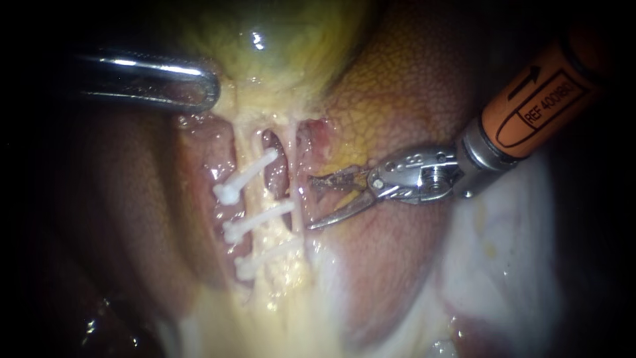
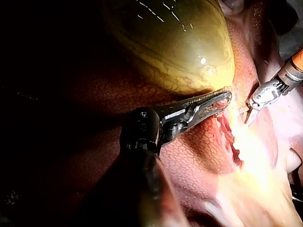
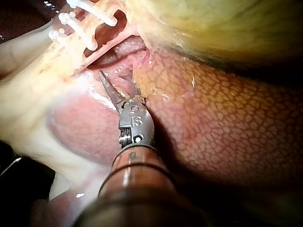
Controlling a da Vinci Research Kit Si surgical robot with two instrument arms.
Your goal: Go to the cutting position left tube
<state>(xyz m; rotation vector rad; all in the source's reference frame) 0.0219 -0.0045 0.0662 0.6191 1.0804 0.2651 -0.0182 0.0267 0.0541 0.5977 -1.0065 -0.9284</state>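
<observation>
Left tube (image 1: 260, 189) — right instrument's end effector (image 1: 312, 202) wide open, empty, near it.

Endoscope: the shiny steel left instrument (image 1: 213, 89) fades into the dark at the view's left so its shaft is lost, the orange-sleeved right instrument (image 1: 310, 202) is cut off at the upper right edge, and the lowest of the three white plastic clips (image 1: 265, 255) is too faint to show where it ends on the pale yellow left tube (image 1: 246, 142). Right wrist: those clips are cropped by the picture's edge, and one of the right instrument's spread jaws is half lost against a fold of pink tissue (image 3: 130, 71). Left wrist: glare swamps the left tube and the clips; neither can be made out.
</observation>
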